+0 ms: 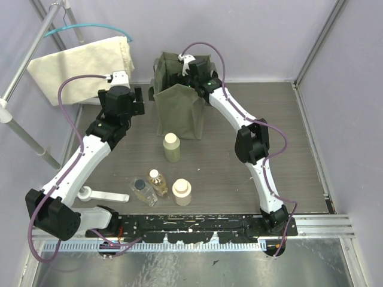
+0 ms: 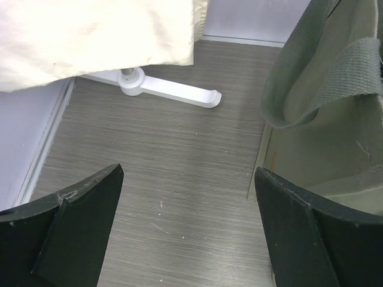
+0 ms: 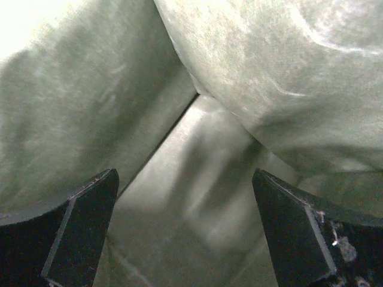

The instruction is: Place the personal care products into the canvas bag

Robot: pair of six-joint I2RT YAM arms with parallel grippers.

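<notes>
The olive-green canvas bag (image 1: 178,104) stands upright at the back middle of the table, mouth open. My right gripper (image 1: 197,76) reaches down into it; the right wrist view shows its open gripper (image 3: 185,171) over the bag's bare green floor (image 3: 197,179), holding nothing. My left gripper (image 1: 136,100) is open beside the bag's left wall (image 2: 335,89), above bare table (image 2: 188,170). In front of the bag stand the olive-yellow bottle (image 1: 172,147), the amber bottle (image 1: 158,182), the squat cream bottle (image 1: 182,192) and the clear dark-capped bottle (image 1: 142,190).
A cream cloth bag (image 1: 84,60) hangs on a metal rack at the back left, and its hem (image 2: 96,36) hangs just ahead of the left gripper. A white foot piece (image 2: 170,89) lies under it. A flat white strip (image 1: 105,195) lies near the front left.
</notes>
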